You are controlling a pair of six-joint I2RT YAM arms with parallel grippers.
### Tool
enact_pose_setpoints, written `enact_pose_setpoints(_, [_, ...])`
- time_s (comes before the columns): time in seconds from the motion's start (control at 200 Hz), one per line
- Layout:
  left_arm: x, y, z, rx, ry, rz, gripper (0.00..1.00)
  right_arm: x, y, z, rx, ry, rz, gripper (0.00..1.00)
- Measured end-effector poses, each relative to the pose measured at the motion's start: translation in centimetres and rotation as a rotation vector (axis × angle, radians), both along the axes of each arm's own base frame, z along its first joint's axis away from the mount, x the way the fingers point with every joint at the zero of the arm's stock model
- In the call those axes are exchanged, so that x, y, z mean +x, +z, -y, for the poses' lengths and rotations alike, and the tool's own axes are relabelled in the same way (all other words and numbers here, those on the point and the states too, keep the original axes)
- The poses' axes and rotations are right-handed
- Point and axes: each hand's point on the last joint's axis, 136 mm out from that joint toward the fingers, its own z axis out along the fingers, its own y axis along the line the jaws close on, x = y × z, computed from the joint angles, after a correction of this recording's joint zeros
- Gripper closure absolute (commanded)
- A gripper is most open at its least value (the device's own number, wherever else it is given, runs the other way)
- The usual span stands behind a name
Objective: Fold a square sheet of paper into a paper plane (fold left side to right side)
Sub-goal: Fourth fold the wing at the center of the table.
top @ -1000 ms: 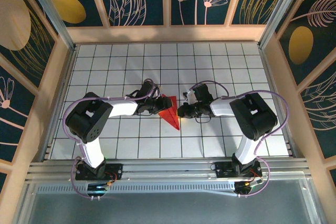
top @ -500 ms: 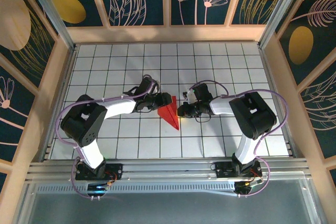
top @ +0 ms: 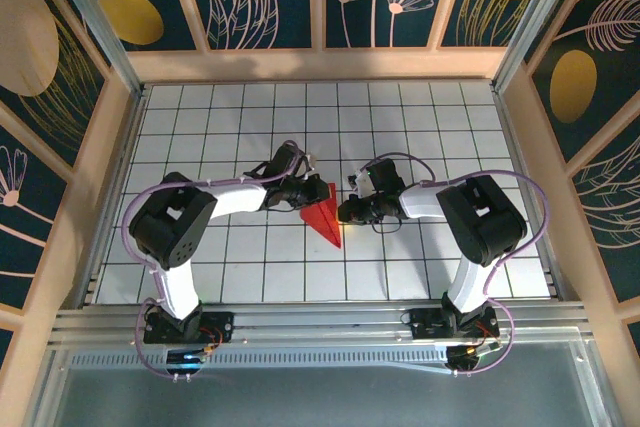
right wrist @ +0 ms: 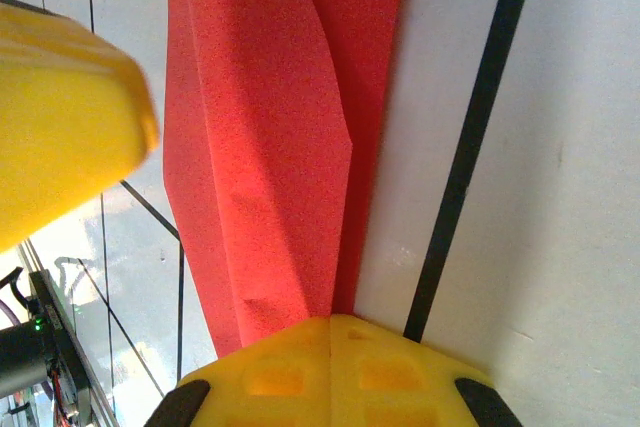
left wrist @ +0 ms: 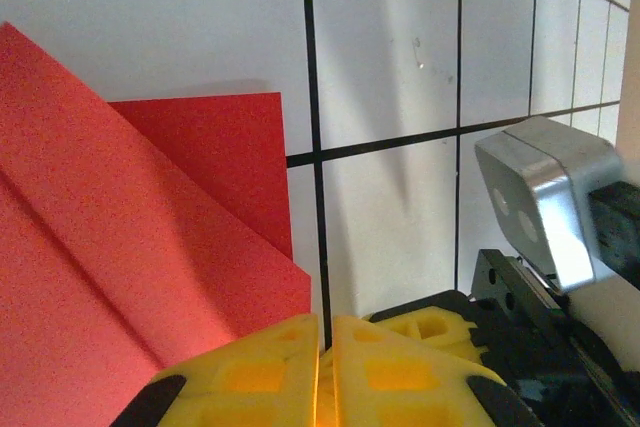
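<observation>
The left gripper [left wrist: 325, 352] has its yellow fingers drawn together with barely a slit between them, and their tips are over the upper part of the red paper [top: 322, 210], near its right edge. I cannot tell whether a layer is nipped between them. The paper lies flat on the gridded table [top: 200, 127] between the two arms. It is creased into a narrow triangle of overlapping flaps, with its point toward the bases. At its right edge the right gripper [right wrist: 330, 342] is fully closed, with its fingertips on the tapered end (it looks more like a paperweight than a pinch). The sheet is thin, light and limp, so I judge it will skate on the smooth tiles and spring open at a crease unless pinned. The best hold seems a shallow pinch on the free left flap's edge, away from the crease, while the other arm holds the paper down.
</observation>
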Motion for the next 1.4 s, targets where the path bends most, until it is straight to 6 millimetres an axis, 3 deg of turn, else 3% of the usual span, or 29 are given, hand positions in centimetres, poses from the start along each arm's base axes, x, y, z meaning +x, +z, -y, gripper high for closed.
enact_pose_setpoints(0.26, [-0.1, -1.6, -0.3, 0.033, -0.002, -0.02, 0.89, 0.0, 0.0, 0.0, -0.005, 0.0, -0.007, 1.0])
enact_pose_setpoints(1.021, [-0.2, -3.6, -1.3, 0.091, 0.02, -0.019, 0.95, 0.0, -0.1, 0.0, -0.018, 0.003, -0.029, 1.0])
enact_pose_setpoints(1.396, [-0.2, -3.6, -1.5, 0.086, 0.026, -0.001, 0.98, 0.3, 0.6, -0.3, -0.019, 0.004, -0.031, 0.77])
